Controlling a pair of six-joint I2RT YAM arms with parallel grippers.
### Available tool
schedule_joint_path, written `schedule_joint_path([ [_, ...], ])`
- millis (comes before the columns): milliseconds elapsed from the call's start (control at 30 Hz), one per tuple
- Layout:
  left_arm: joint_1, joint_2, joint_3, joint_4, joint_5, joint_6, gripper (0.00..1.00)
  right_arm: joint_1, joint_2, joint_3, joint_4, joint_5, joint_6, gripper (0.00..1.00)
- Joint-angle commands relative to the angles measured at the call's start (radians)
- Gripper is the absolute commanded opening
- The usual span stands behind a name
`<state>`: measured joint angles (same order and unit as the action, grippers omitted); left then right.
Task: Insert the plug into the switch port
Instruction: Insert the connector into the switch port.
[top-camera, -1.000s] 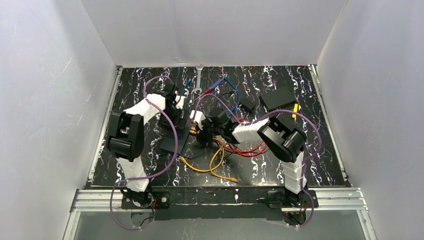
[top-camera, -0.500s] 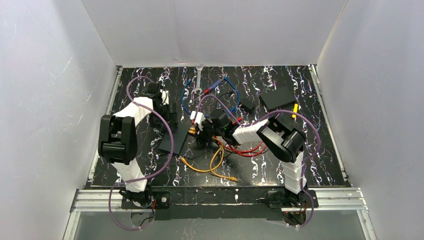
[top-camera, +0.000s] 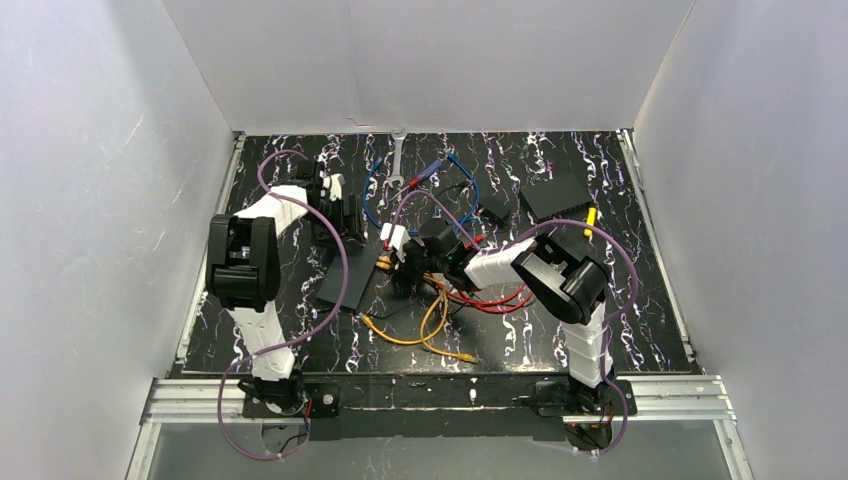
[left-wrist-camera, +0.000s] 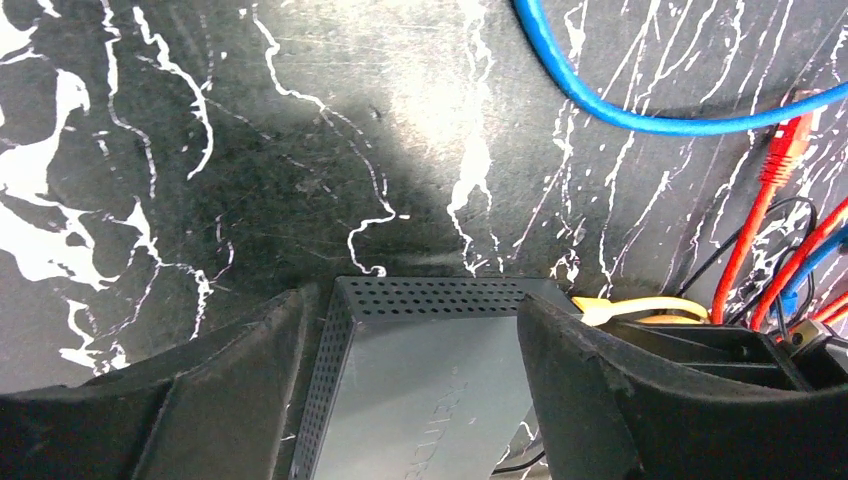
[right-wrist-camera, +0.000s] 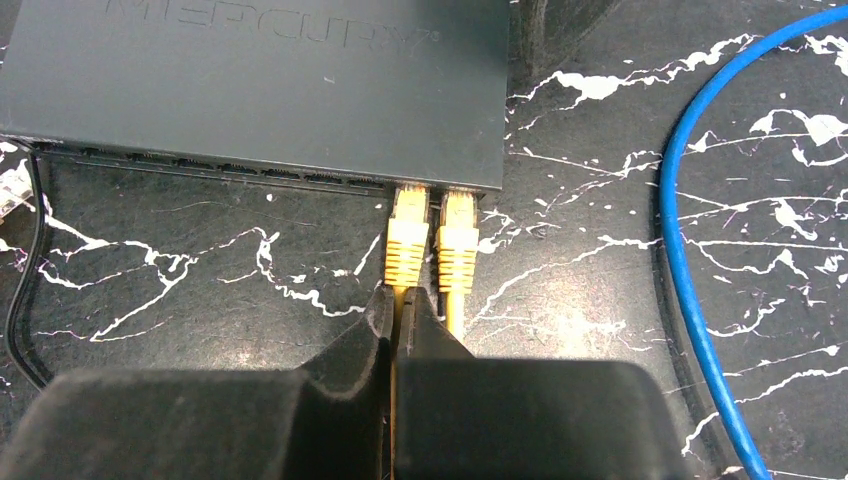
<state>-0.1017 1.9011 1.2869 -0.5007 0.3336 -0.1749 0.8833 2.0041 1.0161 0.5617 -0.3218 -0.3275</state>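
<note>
Ahead of the right tool (right-wrist-camera: 397, 305), yellow plug (right-wrist-camera: 407, 235) against switch (right-wrist-camera: 250, 80) edge

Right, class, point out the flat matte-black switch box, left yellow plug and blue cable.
flat matte-black switch box (right-wrist-camera: 250, 90), right wrist, top face
left yellow plug (right-wrist-camera: 406, 245), right wrist, body
blue cable (right-wrist-camera: 668, 250), right wrist, mid-curve

Two plugs (right-wrist-camera: 407, 240) side by side at the switch (right-wrist-camera: 250, 90)'s end ports (right-wrist-camera: 430, 188)

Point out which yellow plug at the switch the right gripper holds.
The yellow plug second from the switch's corner: the right gripper is shut right behind it. The corner plug trails its cable free beside the gripper.
</note>
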Motion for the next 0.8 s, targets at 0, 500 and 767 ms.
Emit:
schedule_joint_path([
  [0, -0.023, 0.033, 0.013, -0.050, 0.058, 0.028, 0.73, 0.006, 0.006, 0.006, 0.116, -0.052, 0.013, 0.01],
  [500, -0.153, 0.022, -0.021, -0.125, 0.157, 0.006, 0.69, 0.016, 0.014, 0.046, 0.216, 0.004, 0.125, 0.01],
  [767, -0.162, 0.007, 0.002, -0.143, 0.028, 0.030, 0.73, 0.012, -0.038, -0.018, 0.186, 0.029, 0.121, 0.04],
])
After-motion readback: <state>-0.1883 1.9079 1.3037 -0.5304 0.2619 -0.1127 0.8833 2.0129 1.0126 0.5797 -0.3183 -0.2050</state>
